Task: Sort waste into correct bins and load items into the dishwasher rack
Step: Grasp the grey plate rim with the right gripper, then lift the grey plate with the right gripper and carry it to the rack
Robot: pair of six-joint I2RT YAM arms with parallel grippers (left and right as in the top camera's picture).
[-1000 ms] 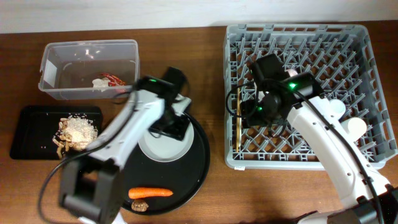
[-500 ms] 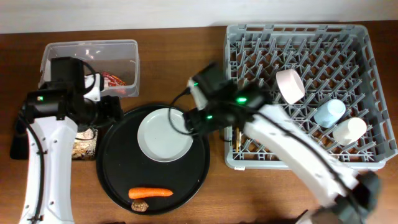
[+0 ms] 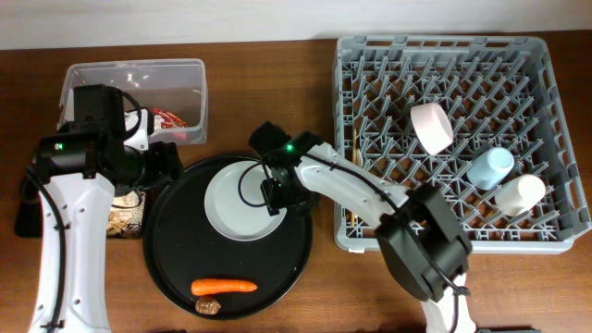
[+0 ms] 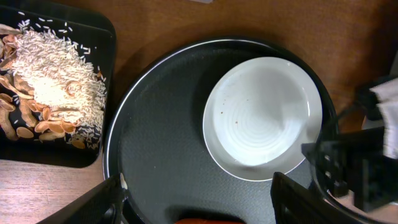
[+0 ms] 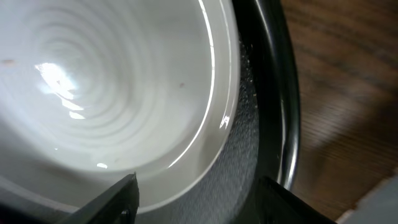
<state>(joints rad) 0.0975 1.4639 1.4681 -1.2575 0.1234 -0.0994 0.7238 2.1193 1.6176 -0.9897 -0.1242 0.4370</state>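
Observation:
The white plate lies on the round black tray, and also shows in the left wrist view and the right wrist view. My right gripper is open, its fingers astride the plate's right rim. My left gripper is open and empty above the tray's left edge. An orange carrot and a brown lump lie at the tray's front. The clear tub holds a red wrapper. The black rectangular tray holds beige scraps.
The grey rack at right holds a cream bowl, a blue cup, a white cup and the fork along its left side. The left arm covers most of the black rectangular tray in the overhead view.
My right gripper has left the rack's left side and come to the plate's right rim. My left arm drew back from the plate to the left, then stayed still.

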